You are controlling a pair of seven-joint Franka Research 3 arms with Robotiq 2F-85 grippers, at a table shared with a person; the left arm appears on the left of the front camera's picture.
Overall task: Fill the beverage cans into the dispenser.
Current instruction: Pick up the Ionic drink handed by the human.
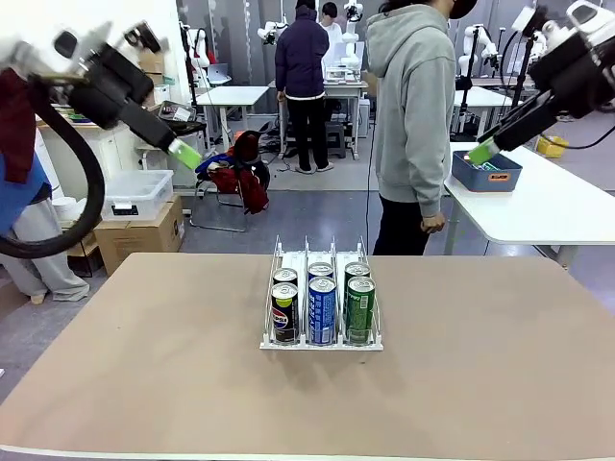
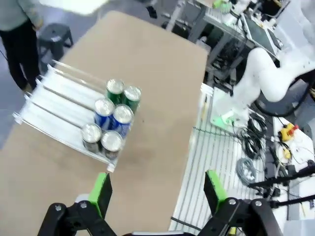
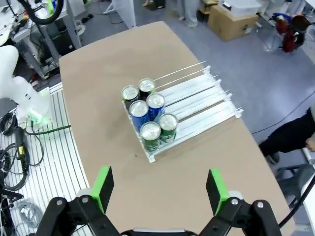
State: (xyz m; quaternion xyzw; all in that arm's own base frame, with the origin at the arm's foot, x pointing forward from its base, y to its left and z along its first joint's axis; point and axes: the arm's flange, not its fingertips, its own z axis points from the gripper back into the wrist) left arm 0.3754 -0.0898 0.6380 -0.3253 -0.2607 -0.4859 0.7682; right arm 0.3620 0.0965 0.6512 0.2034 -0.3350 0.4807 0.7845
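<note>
Open counter [image 1: 144, 365] lies beneath my left end effector [image 2: 155, 189] and right end effector [image 3: 160, 189]; ahead, between them, stands the dispenser [image 1: 279, 252], six cans [image 1: 322, 309] fronting its free rear lanes.

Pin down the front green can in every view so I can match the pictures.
Front view: the front green can stands in the right lane of the dispenser, at its near lip.
Left wrist view: the front green can sits upper left of centre, top right of the group of cans.
Right wrist view: the front green can sits near centre, lowest of the group.
Shared landmark: the front blue can beside it.
</note>
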